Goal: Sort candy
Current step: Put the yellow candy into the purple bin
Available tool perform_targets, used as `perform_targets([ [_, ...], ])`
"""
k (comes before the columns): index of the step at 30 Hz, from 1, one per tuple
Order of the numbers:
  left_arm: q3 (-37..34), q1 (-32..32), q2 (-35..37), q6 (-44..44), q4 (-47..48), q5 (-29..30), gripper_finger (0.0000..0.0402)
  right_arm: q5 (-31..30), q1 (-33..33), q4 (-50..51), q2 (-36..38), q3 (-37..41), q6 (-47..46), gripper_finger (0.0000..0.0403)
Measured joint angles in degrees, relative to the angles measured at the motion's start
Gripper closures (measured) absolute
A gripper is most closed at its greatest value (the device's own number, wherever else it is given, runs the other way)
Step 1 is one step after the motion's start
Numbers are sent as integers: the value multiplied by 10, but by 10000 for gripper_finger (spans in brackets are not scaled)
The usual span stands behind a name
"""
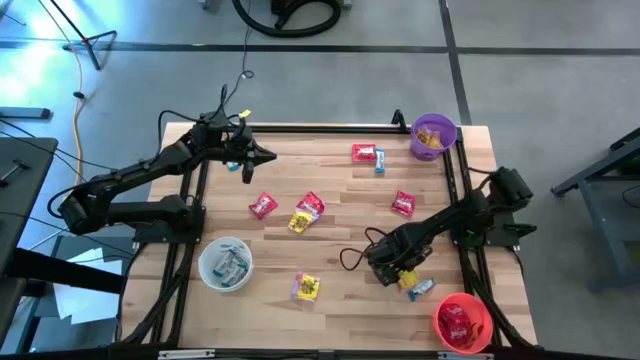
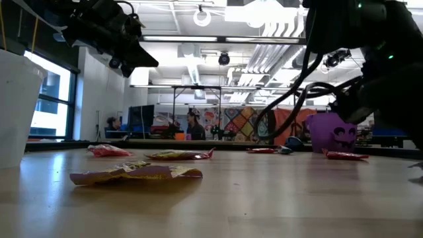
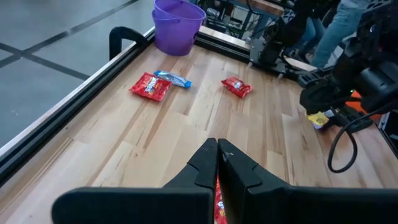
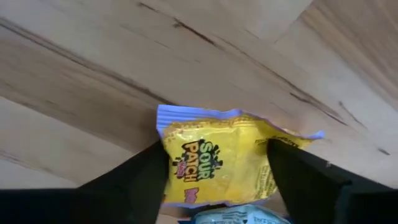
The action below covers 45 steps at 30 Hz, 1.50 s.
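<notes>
Wrapped candy lies scattered on the wooden table: red sweets [image 1: 364, 152] [image 1: 403, 203] [image 1: 263, 205], a red and yellow pair [image 1: 308, 210], a yellow one [image 1: 306, 288] and a blue one [image 1: 380, 160]. My right gripper [image 1: 400, 275] is low over a yellow candy [image 4: 217, 155], open, with one finger on either side of it. A light blue candy [image 1: 424, 288] lies beside that one. My left gripper [image 3: 217, 155] is shut and hovers above the table near its far left corner, holding nothing I can see. My right gripper comes from above, pointing down, with its fingers [image 4: 140, 177] [image 4: 298, 174] at the two opposite edges of the yellow candy's wrapper [image 4: 180, 146]. The candy lies flat on the table. Whether the fingers touch it, I cannot tell.
A purple bowl [image 1: 433, 135] with yellow sweets stands at the far right corner. A red bowl [image 1: 462, 322] holding red candy is at the near right. A clear white bowl [image 1: 225, 263] with blue sweets sits near left. A black frame rail [image 3: 74, 106] edges the table.
</notes>
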<state>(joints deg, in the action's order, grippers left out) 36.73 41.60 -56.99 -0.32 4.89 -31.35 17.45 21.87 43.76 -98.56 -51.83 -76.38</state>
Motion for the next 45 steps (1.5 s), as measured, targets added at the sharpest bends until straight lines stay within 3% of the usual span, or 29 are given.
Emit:
perform_targets([
  [10, 0, 0, 0, 0, 0, 0, 401, -15, -1, 9, 27, -31, 24, 368],
  [12, 0, 0, 0, 0, 0, 0, 401, -35, -3, 37, 34, -55, 35, 392],
  [20, 0, 0, 0, 2, -3, 0, 401, -166, -85, 168, 75, -166, 99, 382],
  [25, 0, 0, 0, 3, -5, 0, 401, -277, -228, 225, 127, -198, 171, 398],
  [30, 0, 0, 0, 6, -5, 0, 401, -359, -420, 238, 160, -202, 279, 398],
  [38, 0, 0, 0, 17, -16, 1, 401, -402, -674, 148, 150, -201, 421, 402],
  [45, 0, 0, 0, 21, -28, 4, 401, -399, -780, 99, 131, -201, 430, 402],
])
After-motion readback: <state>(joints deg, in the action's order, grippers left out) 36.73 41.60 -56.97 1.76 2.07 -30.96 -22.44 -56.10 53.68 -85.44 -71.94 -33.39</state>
